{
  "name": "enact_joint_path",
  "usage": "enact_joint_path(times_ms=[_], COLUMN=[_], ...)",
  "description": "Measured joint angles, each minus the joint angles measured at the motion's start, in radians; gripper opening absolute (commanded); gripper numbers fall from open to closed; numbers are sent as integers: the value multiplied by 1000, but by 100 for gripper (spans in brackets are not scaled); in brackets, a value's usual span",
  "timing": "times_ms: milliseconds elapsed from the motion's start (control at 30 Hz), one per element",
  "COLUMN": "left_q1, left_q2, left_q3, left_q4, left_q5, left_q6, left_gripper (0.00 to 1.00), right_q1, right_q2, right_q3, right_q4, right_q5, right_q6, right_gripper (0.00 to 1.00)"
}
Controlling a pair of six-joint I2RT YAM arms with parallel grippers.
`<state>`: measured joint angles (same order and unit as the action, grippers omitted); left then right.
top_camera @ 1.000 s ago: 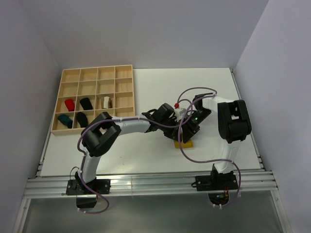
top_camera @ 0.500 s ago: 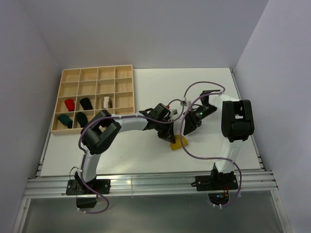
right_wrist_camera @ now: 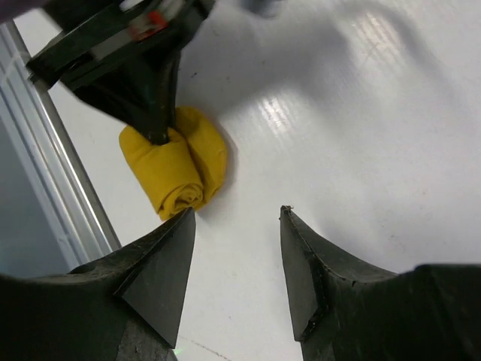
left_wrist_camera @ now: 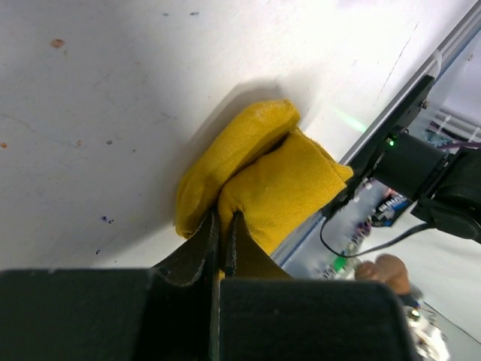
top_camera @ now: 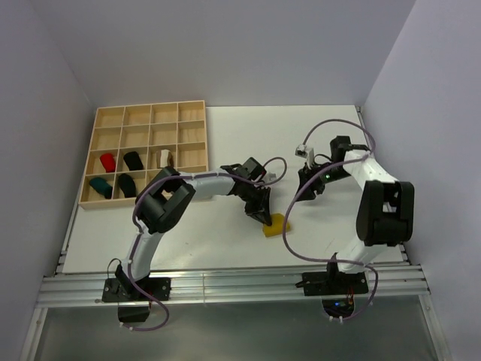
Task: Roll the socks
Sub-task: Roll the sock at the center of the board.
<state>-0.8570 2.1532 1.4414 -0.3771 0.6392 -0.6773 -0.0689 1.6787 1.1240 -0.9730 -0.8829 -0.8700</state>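
From the left I see rolled socks (top_camera: pixel 108 162) in the wooden tray (top_camera: pixel 143 113), then my left claw (left_wrist_camera: pixel 222 218) pinched together on the crease of the mustard sock (top_camera: pixel 275 225), which lies rolled on the surface (top_camera: pixel 225 135), and my right claw (right_wrist_camera: pixel 237 214) off to its right with fingers spread apart.

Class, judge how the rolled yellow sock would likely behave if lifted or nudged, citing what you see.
Probably soft, not stiff: the yellow sock bulges in two lobes beside the left gripper at its crease. Likely light, being knit fabric. Its loose spiral end may unfurl if lifted by one layer.
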Motion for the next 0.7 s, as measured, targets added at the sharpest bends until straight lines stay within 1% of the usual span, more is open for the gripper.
enact_joint_path(times_ms=[167, 333, 533, 700], left_q1=[11, 15, 22, 23], left_q2=[28, 43, 70, 89], left_q3=[39, 55, 80, 98], left_q4=[-77, -128, -162, -187], left_q5=[40, 66, 101, 125], left_q6=[5, 7, 7, 8], left_gripper=[0, 0, 0, 0], right_q1=[17, 87, 240, 369], right_q2=[-187, -326, -413, -435], right_q3=[-144, -269, -360, -397], right_q4=[55, 84, 161, 222], right_q5=[24, 56, 94, 140], right_q6=[-82, -172, -194, -182], right_gripper=[61, 64, 67, 67])
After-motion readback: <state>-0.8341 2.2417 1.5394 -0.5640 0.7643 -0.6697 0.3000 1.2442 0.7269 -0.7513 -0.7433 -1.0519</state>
